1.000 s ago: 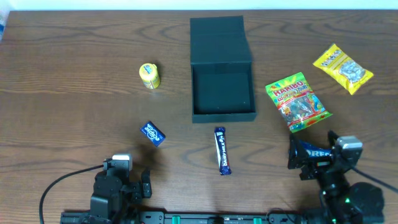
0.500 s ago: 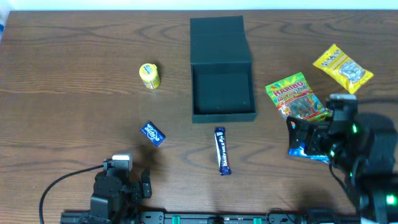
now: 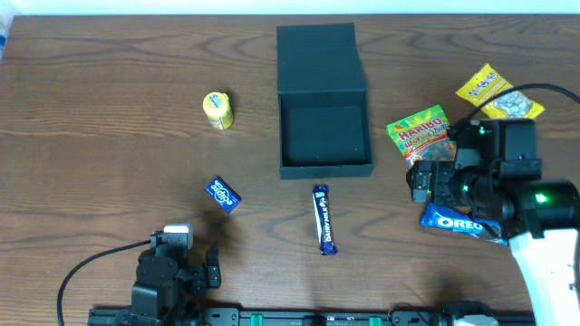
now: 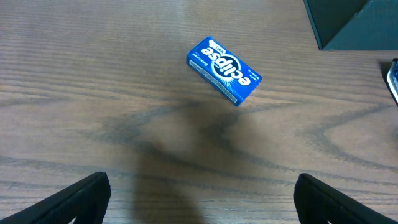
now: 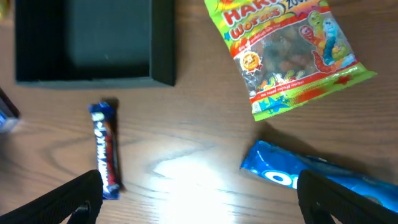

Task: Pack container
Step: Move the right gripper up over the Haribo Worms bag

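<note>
Brown wooden worktop (image 3: 109, 163). Shows right end effector (image 5: 199, 186) open, empty, nearer the dark teal-green square cardboard container (image 3: 324, 167) lying forward-left; left end effector (image 4: 202, 183) open, farther.

The container (image 3: 326, 168) (a dark teal-green square cardboard box) is found upright and open at the far middle of the table (image 3: 91, 181). Its hinged flap lid (image 3: 321, 58) is folded back on the far side, and the dark interior is exposed from above.
</note>
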`<state>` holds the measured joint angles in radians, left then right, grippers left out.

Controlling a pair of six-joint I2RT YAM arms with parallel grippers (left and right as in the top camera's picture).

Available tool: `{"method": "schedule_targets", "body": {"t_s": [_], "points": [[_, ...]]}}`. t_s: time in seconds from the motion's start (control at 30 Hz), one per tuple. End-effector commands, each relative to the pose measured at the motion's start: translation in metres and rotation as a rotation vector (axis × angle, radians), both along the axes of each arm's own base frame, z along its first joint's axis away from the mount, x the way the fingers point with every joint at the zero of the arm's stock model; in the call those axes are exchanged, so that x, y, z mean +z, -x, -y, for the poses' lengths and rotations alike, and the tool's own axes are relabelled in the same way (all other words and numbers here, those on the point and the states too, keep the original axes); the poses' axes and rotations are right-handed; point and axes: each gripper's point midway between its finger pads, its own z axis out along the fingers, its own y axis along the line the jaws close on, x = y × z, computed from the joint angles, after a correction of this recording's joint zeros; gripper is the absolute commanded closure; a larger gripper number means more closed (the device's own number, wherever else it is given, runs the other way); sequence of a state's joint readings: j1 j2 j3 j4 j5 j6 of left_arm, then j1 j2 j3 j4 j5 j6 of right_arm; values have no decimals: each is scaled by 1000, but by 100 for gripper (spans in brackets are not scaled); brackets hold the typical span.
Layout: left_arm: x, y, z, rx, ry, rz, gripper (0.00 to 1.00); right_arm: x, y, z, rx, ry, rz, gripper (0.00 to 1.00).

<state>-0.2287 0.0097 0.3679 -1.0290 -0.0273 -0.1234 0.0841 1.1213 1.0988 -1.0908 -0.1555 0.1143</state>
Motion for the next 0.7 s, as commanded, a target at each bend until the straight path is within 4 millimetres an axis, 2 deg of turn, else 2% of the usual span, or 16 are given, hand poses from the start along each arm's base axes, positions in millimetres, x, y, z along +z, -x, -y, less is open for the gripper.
{"method": "schedule_targets", "body": {"t_s": [0.0,0.13,0.43,0.67], "points": [[-15,11,-8,33,-27,-67,5,0,-6,4,101,65,7,1],[-15,11,-8,33,-27,-67,5,1,-22,7,150,94,-11,1],[-15,11,-8,33,-27,-67,5,19,-90,26,260,280,82,1],[-15,11,-8,33,-27,-67,5,3,-131,44,267,320,129,1]]}}
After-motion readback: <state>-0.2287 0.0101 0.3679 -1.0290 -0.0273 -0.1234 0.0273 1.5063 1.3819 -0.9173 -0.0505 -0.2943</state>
